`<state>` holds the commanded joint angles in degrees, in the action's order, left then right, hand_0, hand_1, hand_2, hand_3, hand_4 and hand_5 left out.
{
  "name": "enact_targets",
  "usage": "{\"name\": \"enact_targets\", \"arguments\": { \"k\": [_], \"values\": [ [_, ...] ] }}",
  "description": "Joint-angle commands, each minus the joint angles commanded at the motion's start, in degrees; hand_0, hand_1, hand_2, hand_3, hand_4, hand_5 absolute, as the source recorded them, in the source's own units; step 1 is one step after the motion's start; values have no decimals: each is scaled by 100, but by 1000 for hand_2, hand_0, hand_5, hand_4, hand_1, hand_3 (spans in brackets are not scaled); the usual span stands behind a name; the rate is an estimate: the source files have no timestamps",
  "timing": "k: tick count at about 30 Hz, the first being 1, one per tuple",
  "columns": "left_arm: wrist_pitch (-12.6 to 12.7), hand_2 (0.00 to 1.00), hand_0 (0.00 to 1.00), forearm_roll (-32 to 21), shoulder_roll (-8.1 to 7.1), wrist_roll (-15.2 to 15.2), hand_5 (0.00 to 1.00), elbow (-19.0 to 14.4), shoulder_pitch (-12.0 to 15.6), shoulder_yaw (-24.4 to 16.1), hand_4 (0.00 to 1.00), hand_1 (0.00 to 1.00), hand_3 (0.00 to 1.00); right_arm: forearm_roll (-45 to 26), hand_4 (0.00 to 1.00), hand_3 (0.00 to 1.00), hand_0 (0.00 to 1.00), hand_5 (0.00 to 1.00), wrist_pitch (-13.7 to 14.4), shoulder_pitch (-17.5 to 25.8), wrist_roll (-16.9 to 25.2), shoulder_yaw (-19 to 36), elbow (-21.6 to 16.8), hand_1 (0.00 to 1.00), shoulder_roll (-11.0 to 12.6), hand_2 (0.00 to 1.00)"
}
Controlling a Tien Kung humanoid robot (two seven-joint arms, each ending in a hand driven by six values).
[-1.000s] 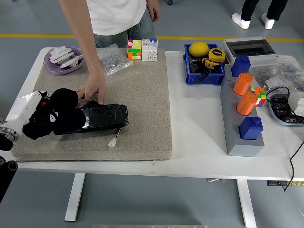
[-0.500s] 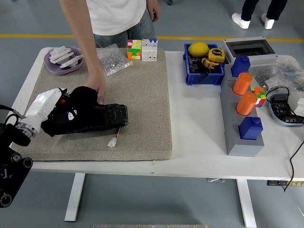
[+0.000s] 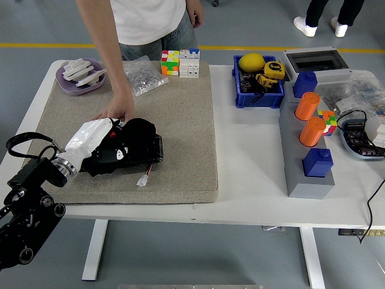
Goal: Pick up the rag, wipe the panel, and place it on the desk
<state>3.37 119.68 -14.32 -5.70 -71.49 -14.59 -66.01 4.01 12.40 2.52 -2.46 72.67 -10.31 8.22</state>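
1. The robot's left hand point(image 3: 96, 137), in a white cover, lies flat on a black cloth rag point(image 3: 129, 147), its fingers closed down on the cloth and pressing it onto the panel.
2. Under the rag lies a flat black rectangular panel point(image 3: 153, 152); only its right end shows past the cloth, beyond the fingertips.
3. A thin wire with a small white connector point(image 3: 143, 179) trails from the panel just below the hand's fingertips.
4. A person's hand point(image 3: 118, 112) rests just above the robot's hand, fingers touching the panel's far edge.
5. Everything sits on a beige foam mat point(image 3: 180, 114) covering the left part of the white bench point(image 3: 246, 162).
6. Further above the hand stand a purple dish of white parts point(image 3: 81, 75), a clear bag of small metal pieces point(image 3: 143, 76) and a multicoloured puzzle cube point(image 3: 170, 62).
7. Well to the hand's right are a blue bin point(image 3: 258, 90) and two orange cylinders point(image 3: 309, 117).
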Motion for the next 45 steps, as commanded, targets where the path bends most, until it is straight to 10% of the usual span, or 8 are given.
{"name": "enact_targets", "arguments": {
  "k": [18,45],
  "values": [
    [-15,518,298,-40,109,92,2,-219,-238,624,586,328,484,53,998,616,769,478,12,-17,-5,39,0,660,19,669],
    [18,518,304,131,5,50,2,171,151,-589,595,329,488,65,998,613,769,478,14,14,-11,48,0,660,21,669]
  ]
}}
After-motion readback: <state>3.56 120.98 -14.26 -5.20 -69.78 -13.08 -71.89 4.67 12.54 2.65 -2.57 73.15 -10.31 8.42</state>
